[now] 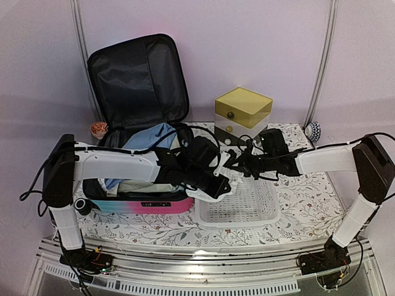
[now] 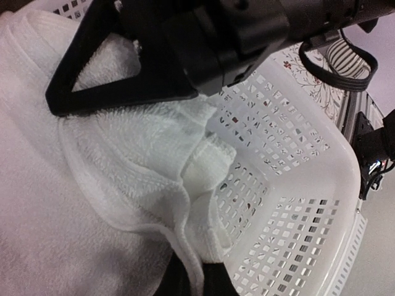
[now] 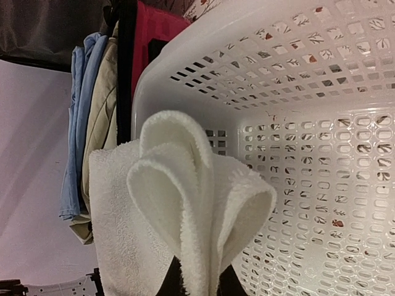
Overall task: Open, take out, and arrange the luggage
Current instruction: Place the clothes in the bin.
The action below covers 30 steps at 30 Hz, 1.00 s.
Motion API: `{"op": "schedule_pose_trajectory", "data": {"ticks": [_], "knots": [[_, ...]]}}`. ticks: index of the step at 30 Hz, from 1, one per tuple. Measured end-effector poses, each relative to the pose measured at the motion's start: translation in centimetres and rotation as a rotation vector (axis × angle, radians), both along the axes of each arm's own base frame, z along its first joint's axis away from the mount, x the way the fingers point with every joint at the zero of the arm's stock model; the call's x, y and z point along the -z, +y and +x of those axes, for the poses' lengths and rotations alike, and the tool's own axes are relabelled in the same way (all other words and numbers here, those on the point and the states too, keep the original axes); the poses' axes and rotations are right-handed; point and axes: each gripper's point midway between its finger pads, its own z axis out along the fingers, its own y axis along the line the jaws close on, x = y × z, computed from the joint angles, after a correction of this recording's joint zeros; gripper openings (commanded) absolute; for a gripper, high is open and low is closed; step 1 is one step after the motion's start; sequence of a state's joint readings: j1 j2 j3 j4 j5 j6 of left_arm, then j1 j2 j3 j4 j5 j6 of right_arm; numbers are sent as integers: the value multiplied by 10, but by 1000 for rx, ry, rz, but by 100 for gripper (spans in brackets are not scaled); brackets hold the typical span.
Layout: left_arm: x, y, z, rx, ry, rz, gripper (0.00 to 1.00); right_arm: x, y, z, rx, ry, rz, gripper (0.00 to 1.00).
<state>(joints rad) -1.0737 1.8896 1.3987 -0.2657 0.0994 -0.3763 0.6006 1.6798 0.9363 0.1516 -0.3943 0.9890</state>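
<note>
The luggage (image 1: 148, 205) lies open at the left, its black-lined lid leaning on the back wall, with blue and beige clothes (image 1: 148, 139) still inside. A white towel (image 2: 92, 203) hangs over the left rim of the white mesh basket (image 1: 247, 209). My left gripper (image 2: 197, 280) is shut on one edge of the towel. From the other side, my right gripper (image 3: 197, 282) is shut on a bunch of the towel's folds (image 3: 185, 185). In the top view the two grippers meet above the basket's left corner, left gripper (image 1: 219, 185) and right gripper (image 1: 234, 168).
A yellow-topped drawer box (image 1: 242, 112) stands behind the basket. A small round tin (image 1: 99, 129) sits left of the luggage and a patterned cup (image 1: 313, 131) at the far right. A black roll (image 1: 82, 206) lies by the luggage's near left corner.
</note>
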Motion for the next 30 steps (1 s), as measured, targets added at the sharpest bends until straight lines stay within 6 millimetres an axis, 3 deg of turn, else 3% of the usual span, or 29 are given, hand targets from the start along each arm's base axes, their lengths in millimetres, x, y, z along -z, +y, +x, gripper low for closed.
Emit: {"op": "schedule_pose_trajectory", "data": {"ticks": [7,17,30], "knots": [[0,-20,5,-6,0,-13,0,3,-12,9,1,-26,-84,4],[39,-39,6,-23,52,27,0,32,-34,10,12,0,-211,4],[50,-54,4,-41,71,32,0,52,-43,11,-3,1,-303,6]]}}
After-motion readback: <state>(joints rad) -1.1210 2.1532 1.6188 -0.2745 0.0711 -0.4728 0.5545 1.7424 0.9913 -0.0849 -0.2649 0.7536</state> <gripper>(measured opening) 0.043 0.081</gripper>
